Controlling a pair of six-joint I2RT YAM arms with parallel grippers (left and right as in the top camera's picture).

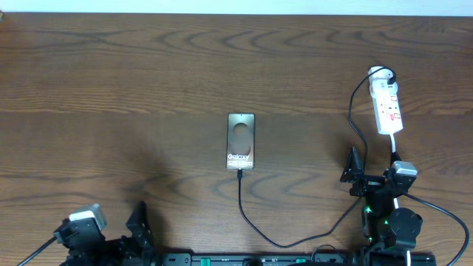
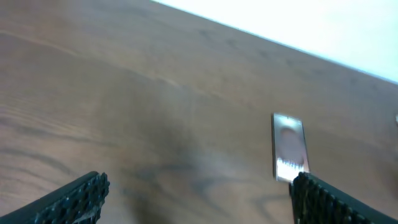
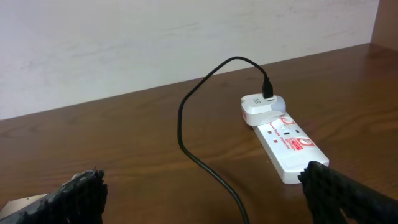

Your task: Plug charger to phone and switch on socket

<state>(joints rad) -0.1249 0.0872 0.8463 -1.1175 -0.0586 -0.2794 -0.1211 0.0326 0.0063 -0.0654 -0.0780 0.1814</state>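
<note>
— Dark wood-grain table [image 1: 111,74]: we see the slim rectangular phone [image 1: 241,141] at centre, thin black charger [image 1: 251,222] touching its near edge.
— Glossy white socket [image 1: 387,109] far right; left gripper [image 2: 199,186] and right gripper [image 3: 202,180] gape, empty.

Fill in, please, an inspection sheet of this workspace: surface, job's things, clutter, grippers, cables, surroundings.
Surface: brown wooden table, bare wood.
Job's things: phone lies flat mid-table, lettering up. The charger cable reaches its near edge, but the seating is not clear. The power strip is at the far right with a white adapter in its far end. Its switch state cannot be told.
Clutter: nothing seen.
Grippers: left gripper and right gripper are open and empty, near the table's front edge.
Cables: the charger cable loops from the adapter to the phone. The strip's white cord runs towards the right arm.
Surroundings: pale wall beyond the table.
</note>
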